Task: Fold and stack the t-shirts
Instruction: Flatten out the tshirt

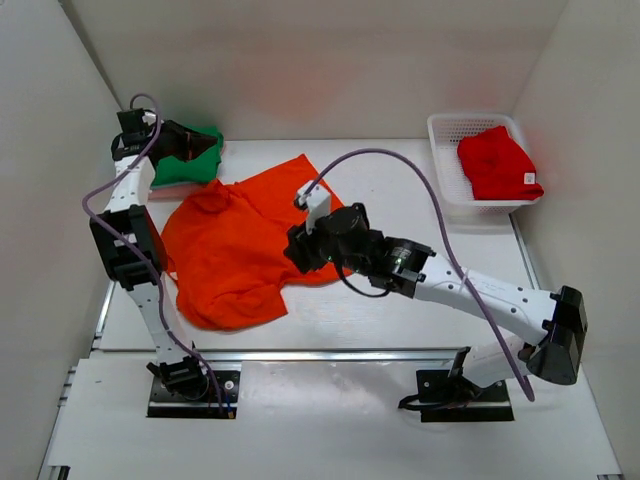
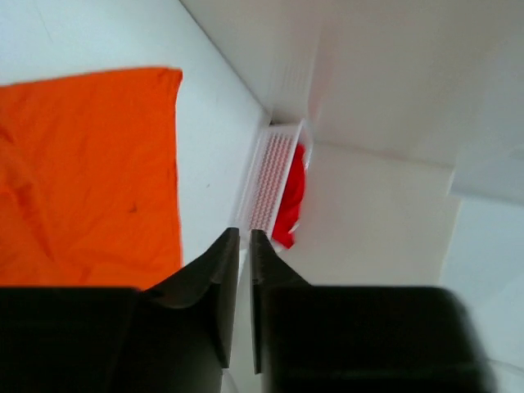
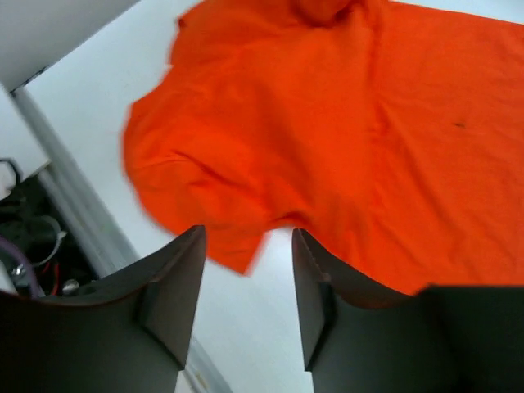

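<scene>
Count: two grippers, at least four t-shirts and one basket in view.

Right gripper (image 3: pixel 247 242): I read the jaws as spread wide with nothing between them. It hangs over the near right edge of the orange t-shirt (image 3: pixel 344 131), where a sleeve corner points toward the gap. The fingertips (image 3: pixel 182 270) touch neither the cloth nor the table (image 1: pixel 350 322).

Left gripper (image 2: pixel 243 239): the jaws are pressed almost together, only a thin slit between them, and nothing is pinched. In the top view this gripper (image 1: pixel 196 143) sits over the dark green t-shirt (image 1: pixel 188 168). It does not touch that cloth.

Orange t-shirt (image 1: pixel 232 250): one, lying open and rumpled on the table, between the two arms.

Dark green t-shirt: one, folded on top of a pink one, just beside the orange t-shirt's far left corner.

Red t-shirt (image 1: pixel 498 165): one, heaped inside the white mesh basket (image 1: pixel 443 135), well apart from the orange t-shirt, to its far right. The left wrist view also shows the red t-shirt (image 2: pixel 291 196) in the basket (image 2: pixel 266 184).
</scene>
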Controlling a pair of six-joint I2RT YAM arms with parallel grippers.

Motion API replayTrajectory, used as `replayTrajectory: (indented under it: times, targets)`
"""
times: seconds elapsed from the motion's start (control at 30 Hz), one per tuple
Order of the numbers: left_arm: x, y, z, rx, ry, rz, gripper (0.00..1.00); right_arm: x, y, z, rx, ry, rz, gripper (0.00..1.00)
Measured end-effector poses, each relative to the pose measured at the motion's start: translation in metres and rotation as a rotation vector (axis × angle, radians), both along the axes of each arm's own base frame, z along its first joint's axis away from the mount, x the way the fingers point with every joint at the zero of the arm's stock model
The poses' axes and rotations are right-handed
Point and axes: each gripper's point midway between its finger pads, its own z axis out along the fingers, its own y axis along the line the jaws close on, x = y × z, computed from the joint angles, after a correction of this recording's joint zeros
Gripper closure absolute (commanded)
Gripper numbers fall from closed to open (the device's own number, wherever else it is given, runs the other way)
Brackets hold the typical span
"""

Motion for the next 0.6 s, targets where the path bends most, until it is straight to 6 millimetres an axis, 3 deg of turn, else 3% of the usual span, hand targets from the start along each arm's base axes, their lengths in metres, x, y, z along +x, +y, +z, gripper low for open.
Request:
replayTrajectory:
  times: [0.07, 0.13, 0.17, 0.2, 0.33, 0.37, 0.4, 0.47, 0.53, 0.6]
  targets:
    - [-0.017, -0.01, 0.012, 0.002, -0.021, -0.028, 0.87, 0.016, -0.011, -0.002, 0.002, 0.013, -0.037, 0.53]
    - [-0.043, -0.021, 0.021, 0.02, -0.028, -0.056, 0.88, 0.046, -0.032, -0.001, 0.015, 0.026, -0.122, 0.51]
    - [-0.057, -0.026, 0.025, 0.046, -0.036, -0.068, 0.85, 0.065, -0.047, -0.003, 0.014, 0.038, -0.178, 0.47]
    - [-0.073, -0.033, 0.026, 0.072, -0.03, -0.081, 0.71, 0.088, -0.067, -0.006, 0.001, 0.053, -0.255, 0.44]
    - [-0.153, -0.079, 0.017, 0.237, 0.006, -0.148, 0.82, 0.149, -0.114, -0.039, -0.094, 0.136, -0.457, 0.39]
    - [-0.187, -0.098, 0.008, 0.29, 0.021, -0.187, 0.86, 0.163, -0.125, -0.058, -0.134, 0.177, -0.502, 0.38]
    - [-0.202, -0.107, 0.003, 0.309, 0.027, -0.205, 0.89, 0.167, -0.13, -0.069, -0.156, 0.199, -0.52, 0.38]
    - [-0.257, -0.124, -0.019, 0.341, 0.056, -0.255, 0.93, 0.177, -0.152, -0.111, -0.233, 0.297, -0.575, 0.38]
    - [-0.296, -0.116, -0.057, 0.361, 0.136, -0.236, 0.98, 0.177, -0.17, -0.143, -0.286, 0.378, -0.604, 0.38]
    - [-0.319, -0.103, -0.099, 0.391, 0.257, -0.202, 0.97, 0.175, -0.187, -0.17, -0.328, 0.445, -0.631, 0.37]
